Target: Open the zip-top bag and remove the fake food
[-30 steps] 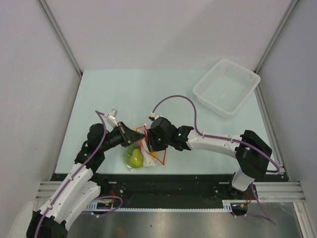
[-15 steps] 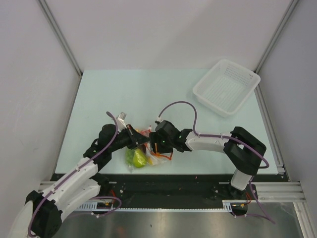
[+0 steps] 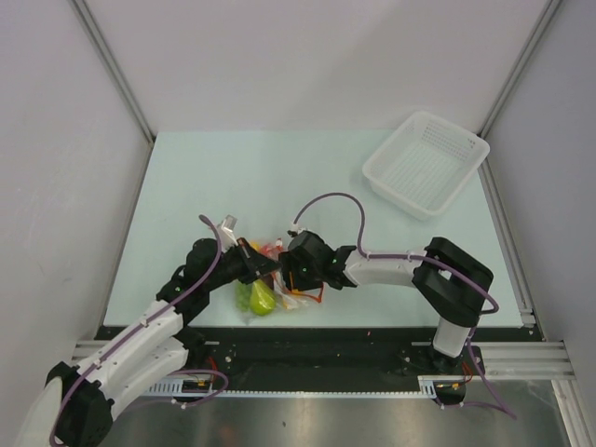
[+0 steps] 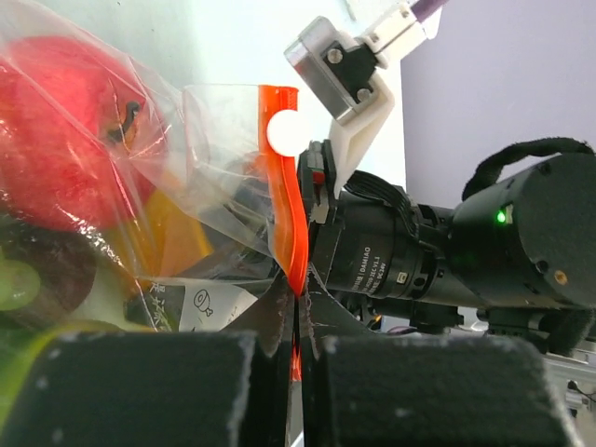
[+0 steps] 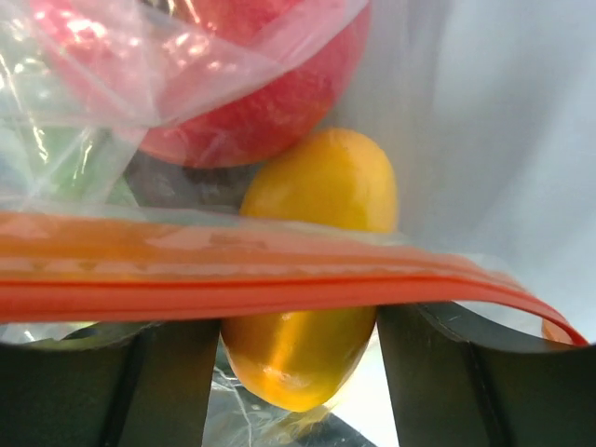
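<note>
The zip-top bag lies near the table's front edge, with a green fruit showing through it. My left gripper is shut on the bag's orange-red zip strip at its end. The left wrist view shows the red apple and an orange fruit inside the clear plastic. My right gripper faces the left one across the bag mouth. Its fingers stand apart, the zip strip runs across their tips, and the orange-yellow oval fruit shows between them below the red apple.
A white mesh basket stands at the back right of the pale green table. The enclosure's grey walls close in on both sides. The right arm's wrist camera sits close in front of my left gripper.
My left arm has reached right and forward to the bag mouth. My right gripper has moved down. The bag has bunched up between the two grippers.
</note>
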`<action>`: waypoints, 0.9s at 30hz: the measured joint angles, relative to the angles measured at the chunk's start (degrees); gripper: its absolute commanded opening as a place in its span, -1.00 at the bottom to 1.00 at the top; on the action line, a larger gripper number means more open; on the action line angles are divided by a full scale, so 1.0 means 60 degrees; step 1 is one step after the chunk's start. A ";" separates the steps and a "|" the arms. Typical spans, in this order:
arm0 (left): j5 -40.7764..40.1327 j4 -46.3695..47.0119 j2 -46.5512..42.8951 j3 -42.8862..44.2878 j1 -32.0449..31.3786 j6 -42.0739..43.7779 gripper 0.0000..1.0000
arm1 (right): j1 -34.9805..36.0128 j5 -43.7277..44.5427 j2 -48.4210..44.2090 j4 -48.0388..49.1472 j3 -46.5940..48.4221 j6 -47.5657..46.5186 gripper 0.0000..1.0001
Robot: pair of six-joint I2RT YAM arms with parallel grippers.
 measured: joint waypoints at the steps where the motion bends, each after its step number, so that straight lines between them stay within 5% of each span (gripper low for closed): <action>1: 0.0015 -0.0040 -0.0040 0.0000 -0.0004 0.0007 -1.00 | 0.0058 0.0222 -0.0062 -0.0168 0.0047 -0.0113 0.12; 8: 0.0441 0.0124 -0.0146 0.0106 -0.0113 0.0004 -1.00 | 0.0306 0.1428 -0.0841 -0.1854 0.0412 -0.1089 -0.45; 27: 0.0302 -0.0579 -0.0120 0.0962 -0.0149 0.0514 -1.00 | 0.0692 0.1574 -0.3643 -0.2484 0.0586 -0.2932 -0.86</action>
